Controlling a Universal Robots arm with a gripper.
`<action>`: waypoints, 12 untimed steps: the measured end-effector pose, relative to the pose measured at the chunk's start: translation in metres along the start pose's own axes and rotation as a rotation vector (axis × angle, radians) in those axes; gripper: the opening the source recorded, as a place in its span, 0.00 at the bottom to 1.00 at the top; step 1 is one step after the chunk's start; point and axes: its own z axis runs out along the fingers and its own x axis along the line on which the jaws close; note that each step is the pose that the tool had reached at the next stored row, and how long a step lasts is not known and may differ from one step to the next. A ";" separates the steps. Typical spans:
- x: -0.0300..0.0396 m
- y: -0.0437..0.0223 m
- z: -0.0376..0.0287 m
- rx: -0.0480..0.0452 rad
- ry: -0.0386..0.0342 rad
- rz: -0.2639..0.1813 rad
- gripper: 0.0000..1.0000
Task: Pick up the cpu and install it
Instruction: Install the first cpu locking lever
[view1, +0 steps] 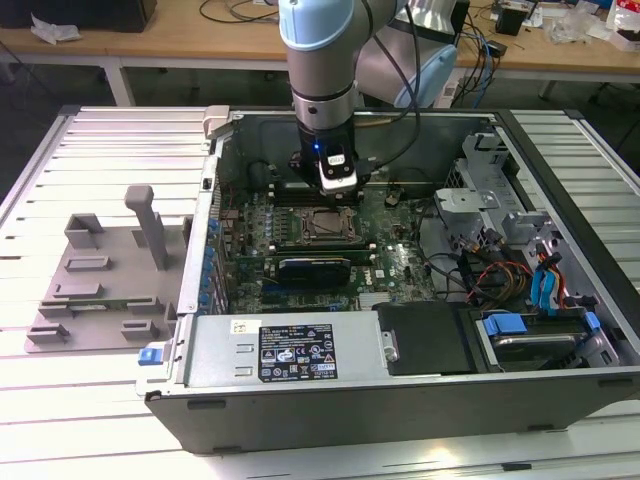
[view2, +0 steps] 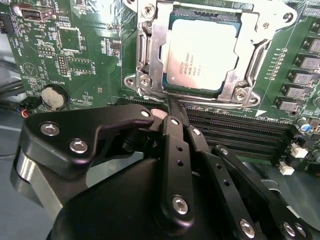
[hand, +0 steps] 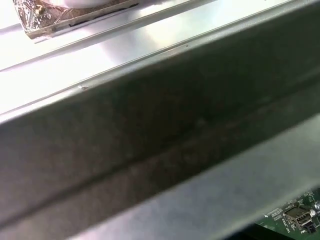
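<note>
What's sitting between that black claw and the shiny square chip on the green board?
In the second wrist view, the socket's metal frame edge and a strip of green board lie between the gripper and the cpu. The cpu sits in the socket.

Robotics lab or electronics workshop. Center frame in the exterior view: an open desktop computer case lies on its side on a slatted aluminium table, motherboard exposed, with the robot arm coming down into it from the top and a grey plastic fixture plate at the left. Along the top edge runs a wooden workbench littered with cables and small gear.
</note>
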 end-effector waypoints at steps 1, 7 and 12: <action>-0.0002 0.0002 -0.0011 -0.0003 -0.0002 0.000 0.11; -0.0018 0.0023 -0.0168 0.0005 0.0001 0.000 0.11; -0.0031 0.0015 -0.0222 0.0118 -0.0052 -0.002 0.11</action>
